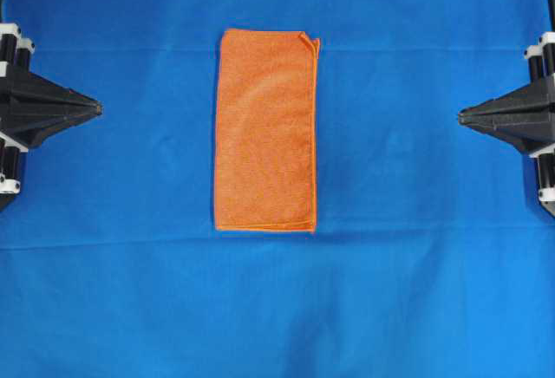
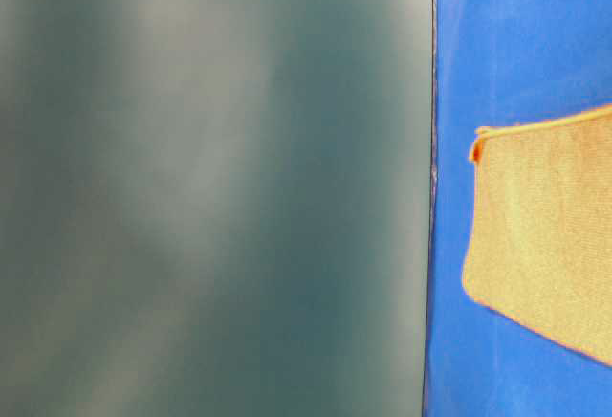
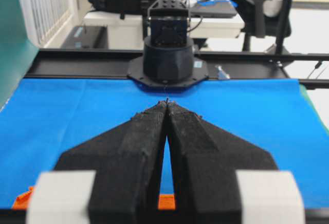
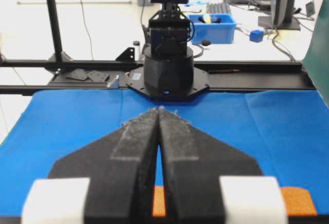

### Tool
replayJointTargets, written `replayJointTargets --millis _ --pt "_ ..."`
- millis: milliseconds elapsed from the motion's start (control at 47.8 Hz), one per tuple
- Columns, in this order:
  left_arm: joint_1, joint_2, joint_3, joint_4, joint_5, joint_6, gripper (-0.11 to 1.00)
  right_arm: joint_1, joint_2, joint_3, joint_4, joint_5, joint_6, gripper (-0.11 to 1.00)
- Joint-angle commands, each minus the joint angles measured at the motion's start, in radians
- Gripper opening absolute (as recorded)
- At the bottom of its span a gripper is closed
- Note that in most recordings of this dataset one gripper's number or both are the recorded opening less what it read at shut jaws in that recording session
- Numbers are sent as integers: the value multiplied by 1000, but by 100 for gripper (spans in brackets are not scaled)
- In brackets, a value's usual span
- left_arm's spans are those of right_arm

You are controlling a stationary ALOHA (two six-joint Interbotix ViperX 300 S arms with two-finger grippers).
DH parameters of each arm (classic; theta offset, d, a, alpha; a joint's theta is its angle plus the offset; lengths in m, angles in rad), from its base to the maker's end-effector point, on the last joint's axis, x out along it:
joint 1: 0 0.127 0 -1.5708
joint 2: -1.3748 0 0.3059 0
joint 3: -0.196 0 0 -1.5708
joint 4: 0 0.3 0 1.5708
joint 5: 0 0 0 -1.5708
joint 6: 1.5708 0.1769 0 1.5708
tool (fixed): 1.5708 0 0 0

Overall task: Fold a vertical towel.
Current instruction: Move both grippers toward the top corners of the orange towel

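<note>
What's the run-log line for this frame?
towel: flat, unfolded, centre of blue cloth | left gripper: shut, empty, apart | right gripper: shut, empty, apart

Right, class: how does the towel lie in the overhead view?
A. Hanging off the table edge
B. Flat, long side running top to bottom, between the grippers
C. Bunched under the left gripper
B: the towel lies flat and upright, clear of the left gripper and right gripper.
</note>
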Motion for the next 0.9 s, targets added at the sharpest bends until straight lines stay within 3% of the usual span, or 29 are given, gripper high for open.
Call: replayJointTargets --millis 0,188,461,691,733,817,880 --pt "-2 8 -25 -21 -2 -9 0 -5 15 -21 8 -9 9 0" --pt "17 18 -34 -20 15 -3 0 -35 114 -103 20 38 14 0" --pt "175 160 -34 -26 -15 -15 0 -195 364 -204 23 63 34 0" --pt "279 337 -61 -26 -48 -48 1 -285 615 -324 18 117 26 1" --pt "299 382 -71 -26 -54 -49 4 -301 655 -348 17 135 26 1" --pt "327 463 -86 -26 -77 -49 22 -337 741 -397 9 172 25 3" --pt "347 528 -100 -25 -95 -49 39 -354 796 -422 2 183 25 19"
